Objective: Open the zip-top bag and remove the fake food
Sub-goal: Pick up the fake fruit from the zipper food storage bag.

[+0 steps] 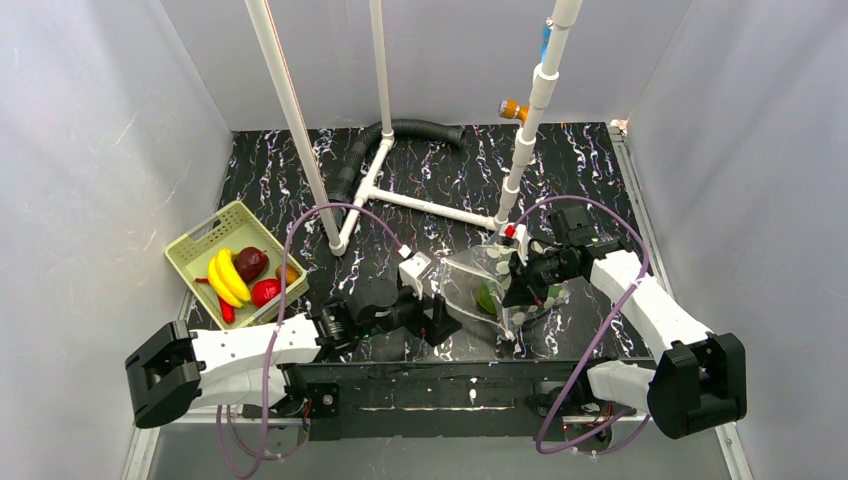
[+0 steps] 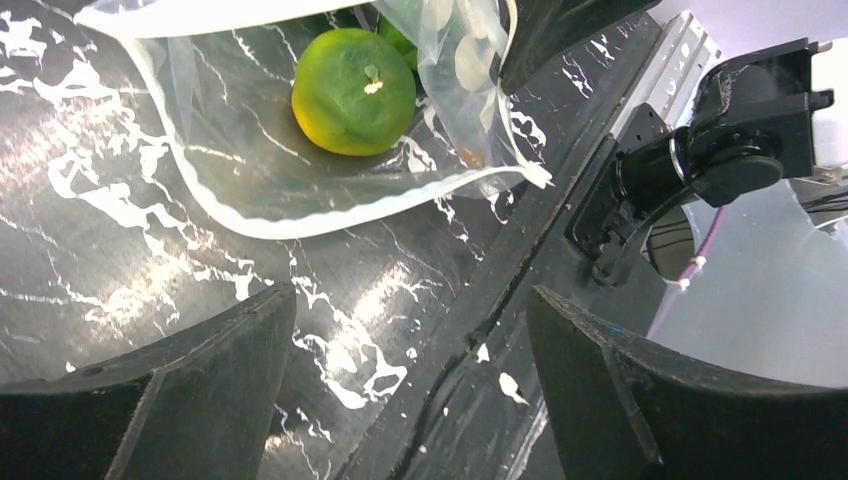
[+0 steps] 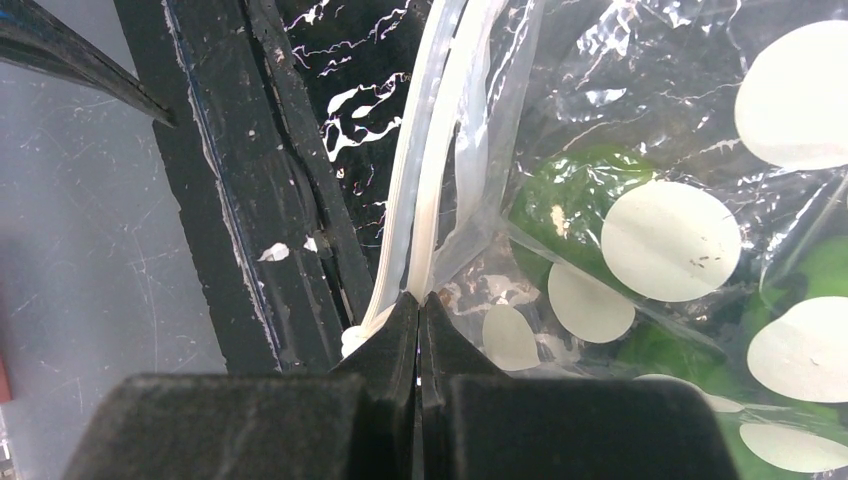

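Clear dotted plastic: one bag (image 1: 465,280) lies near the table's (image 1: 420,180) near edge, right of centre. Only the right wrist view shows the right claw (image 3: 420,300) pinched fully together on the bag's rim. The left wrist and top views show the left claw (image 2: 410,310) spread wide and gripping nothing, beside the gaping mouth. One green fruit (image 2: 353,90) sits inside, with more green behind it. The top view adds one basket (image 1: 190,250) at the left, holding a banana bunch (image 1: 225,278), two red rounds (image 1: 250,263) and one chili (image 1: 226,310).
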### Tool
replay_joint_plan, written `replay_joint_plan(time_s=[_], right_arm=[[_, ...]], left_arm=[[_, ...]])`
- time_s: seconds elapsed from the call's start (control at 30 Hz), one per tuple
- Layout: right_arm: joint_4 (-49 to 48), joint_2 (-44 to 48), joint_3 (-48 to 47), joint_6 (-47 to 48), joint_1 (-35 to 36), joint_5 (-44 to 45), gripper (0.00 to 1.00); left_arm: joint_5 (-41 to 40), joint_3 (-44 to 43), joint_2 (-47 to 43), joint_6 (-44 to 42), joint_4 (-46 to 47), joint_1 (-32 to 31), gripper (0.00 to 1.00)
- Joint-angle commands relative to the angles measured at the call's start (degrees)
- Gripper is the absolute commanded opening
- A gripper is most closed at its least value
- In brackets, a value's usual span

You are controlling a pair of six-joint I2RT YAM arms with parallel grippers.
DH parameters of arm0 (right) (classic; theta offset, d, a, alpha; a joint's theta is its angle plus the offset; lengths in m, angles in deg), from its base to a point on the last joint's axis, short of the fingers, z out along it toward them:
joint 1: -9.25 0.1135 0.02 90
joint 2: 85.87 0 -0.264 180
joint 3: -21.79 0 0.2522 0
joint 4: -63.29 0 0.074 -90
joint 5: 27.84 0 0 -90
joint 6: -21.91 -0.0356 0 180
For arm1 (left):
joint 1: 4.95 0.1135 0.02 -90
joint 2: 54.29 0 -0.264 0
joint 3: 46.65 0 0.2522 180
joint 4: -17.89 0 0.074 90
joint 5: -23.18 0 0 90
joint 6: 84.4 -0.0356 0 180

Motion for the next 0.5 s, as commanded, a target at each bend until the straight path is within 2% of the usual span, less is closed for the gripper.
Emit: replay_joint_plan(time_s=[0.0, 0.47], right_arm=[[0.82, 0.71, -2.62, 1.14, -0.45, -1.58, 0.01], [1.25, 0.98, -2.55, 1.49, -0.88, -2.09, 0.01]], left_arm=[[-2.81, -3.51, 3.03, -5.31, 6.73, -1.13, 0.83], [-2.99, -6.54, 10.12, -10.19, 10.85, -1.75, 0.82]])
